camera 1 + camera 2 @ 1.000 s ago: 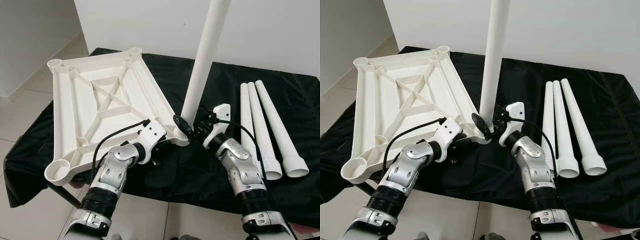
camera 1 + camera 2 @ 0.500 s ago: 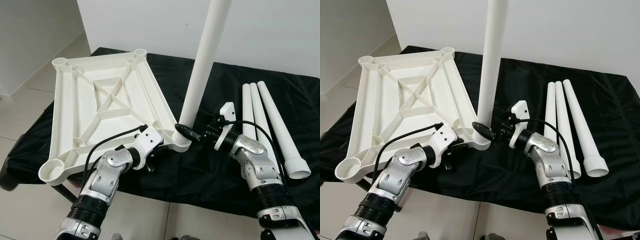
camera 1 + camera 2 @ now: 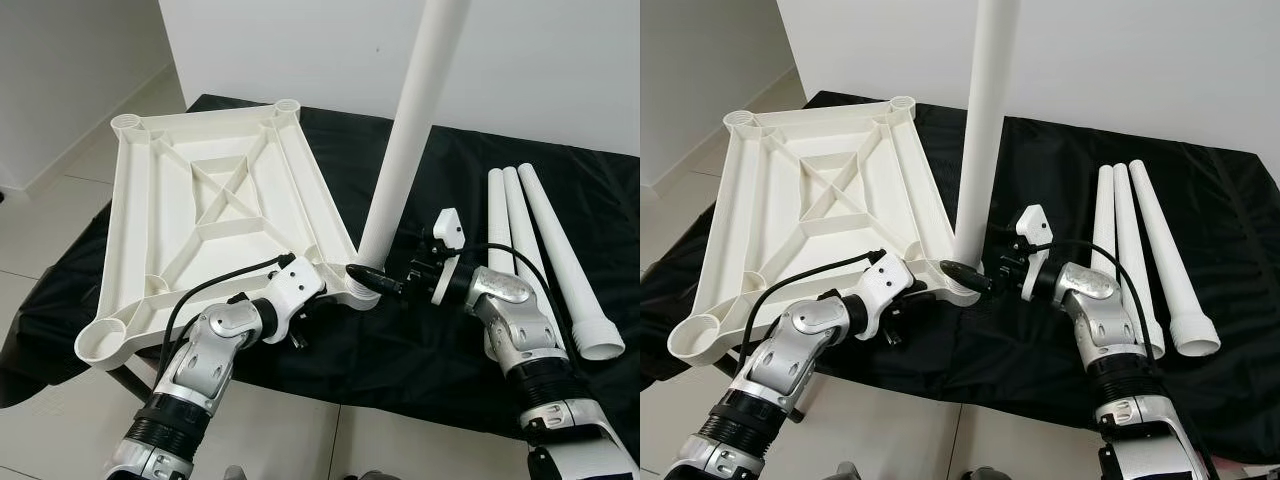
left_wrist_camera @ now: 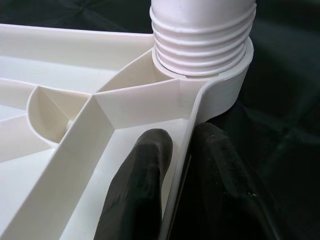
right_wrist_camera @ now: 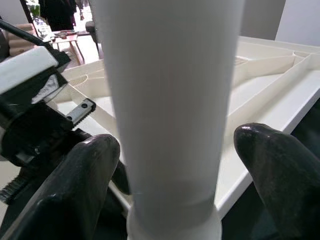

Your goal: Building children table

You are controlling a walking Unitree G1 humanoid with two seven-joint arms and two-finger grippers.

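Left eye view showed the white tabletop (image 3: 215, 215) lying upside down on a black cloth (image 3: 400, 340), its ribbed underside up, taking the 9 to 11 o'clock part of the scene. One white leg (image 3: 400, 170) stood upright in the corner socket (image 3: 362, 290) nearest the robot on its right side, close to the middle of the picture, and ran out of frame at 12 o'clock. Three spare legs (image 3: 525, 250) lay side by side on the cloth at 3 o'clock, well apart from the tabletop, their wide ends toward the robot.

The left gripper (image 3: 310, 300) was at the tabletop's near rim, just at 9 o'clock of the socket. In the left wrist view its two black fingers (image 4: 137, 195) were clenched on the thin rim wall, one inside and one outside, with the leg's threaded base (image 4: 202, 45) seated in the socket beyond them.

The right gripper (image 3: 375, 282) reached in from 3 o'clock to the foot of the upright leg. In the right wrist view its fingers (image 5: 75, 185) stood on either side of the leg, spread wider than it, with a gap visible on the far finger's side, so the grip looked released.
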